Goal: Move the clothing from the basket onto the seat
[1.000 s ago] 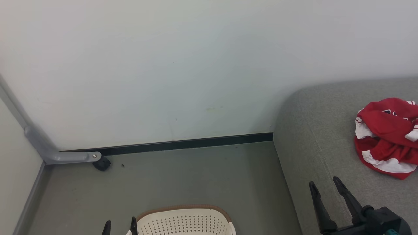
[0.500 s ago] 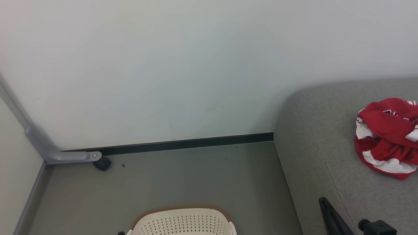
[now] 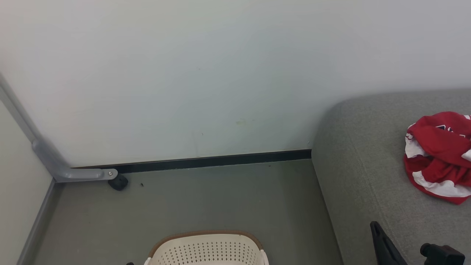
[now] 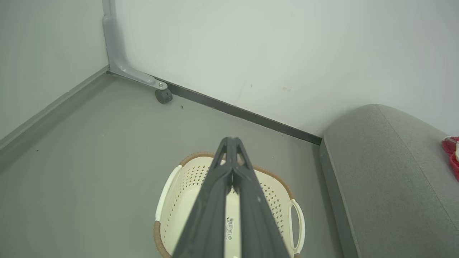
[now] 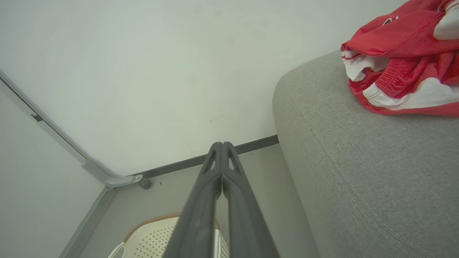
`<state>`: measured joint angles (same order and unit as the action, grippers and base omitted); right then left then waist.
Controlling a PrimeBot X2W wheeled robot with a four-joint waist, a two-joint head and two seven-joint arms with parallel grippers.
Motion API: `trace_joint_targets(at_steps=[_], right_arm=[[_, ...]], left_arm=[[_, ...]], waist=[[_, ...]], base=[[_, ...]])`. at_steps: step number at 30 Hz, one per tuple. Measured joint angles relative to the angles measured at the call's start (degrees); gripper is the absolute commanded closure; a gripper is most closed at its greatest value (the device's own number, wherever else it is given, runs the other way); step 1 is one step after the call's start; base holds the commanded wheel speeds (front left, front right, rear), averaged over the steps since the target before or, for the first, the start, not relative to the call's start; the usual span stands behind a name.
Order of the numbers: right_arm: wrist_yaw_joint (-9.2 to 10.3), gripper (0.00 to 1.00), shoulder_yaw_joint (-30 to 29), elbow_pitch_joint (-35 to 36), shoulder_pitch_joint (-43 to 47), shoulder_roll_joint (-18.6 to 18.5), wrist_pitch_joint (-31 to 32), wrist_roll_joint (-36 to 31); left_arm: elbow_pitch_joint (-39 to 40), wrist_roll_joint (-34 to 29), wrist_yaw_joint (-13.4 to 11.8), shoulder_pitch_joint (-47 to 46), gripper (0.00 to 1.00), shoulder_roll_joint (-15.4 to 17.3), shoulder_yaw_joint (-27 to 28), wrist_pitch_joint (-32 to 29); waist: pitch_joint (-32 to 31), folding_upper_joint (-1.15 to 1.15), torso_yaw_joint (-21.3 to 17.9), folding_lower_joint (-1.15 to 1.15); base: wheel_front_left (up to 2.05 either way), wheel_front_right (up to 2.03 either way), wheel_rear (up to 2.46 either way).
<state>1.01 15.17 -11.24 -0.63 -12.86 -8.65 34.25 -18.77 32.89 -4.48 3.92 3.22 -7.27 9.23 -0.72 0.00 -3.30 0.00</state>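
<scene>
The clothing [image 3: 438, 154] is a crumpled red heap with white stripes lying on the grey seat [image 3: 368, 173] at the right. The cream basket [image 3: 206, 233] stands on the floor at the bottom centre. In the left wrist view I see no clothing in the part of the basket [image 4: 186, 179] that shows, just a small label on its bottom. My left gripper [image 4: 232, 141] hangs above the basket, fingers pressed together on nothing. My right gripper [image 5: 221, 145] is shut and empty too, low beside the seat's front corner [image 5: 358, 161], left of the clothing [image 5: 405, 61].
A white wall with a dark skirting strip [image 3: 213, 161] runs behind the floor. A grey metal frame leg with a black caster [image 3: 118, 182] stands in the left corner. Open grey floor [image 3: 220, 198] lies between basket, wall and seat.
Both grippers have gone from open to shut on nothing and dropped lower in the head view. The camera has shifted slightly; clothing and basket stay put.
</scene>
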Motion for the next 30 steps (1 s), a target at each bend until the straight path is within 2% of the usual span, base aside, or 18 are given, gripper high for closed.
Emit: trace_joint_targets(at_steps=[30], right_arm=[[-2.70,1.00,-8.79,-2.21,-1.24,3.89,5.90,21.63]], left_arm=[[0.44,21.85,4.09,-2.67,1.00,-0.16,4.81,-6.14]], waist=[[0.31,0.00,1.26,0.00]], base=[[0.00,0.00,0.00]])
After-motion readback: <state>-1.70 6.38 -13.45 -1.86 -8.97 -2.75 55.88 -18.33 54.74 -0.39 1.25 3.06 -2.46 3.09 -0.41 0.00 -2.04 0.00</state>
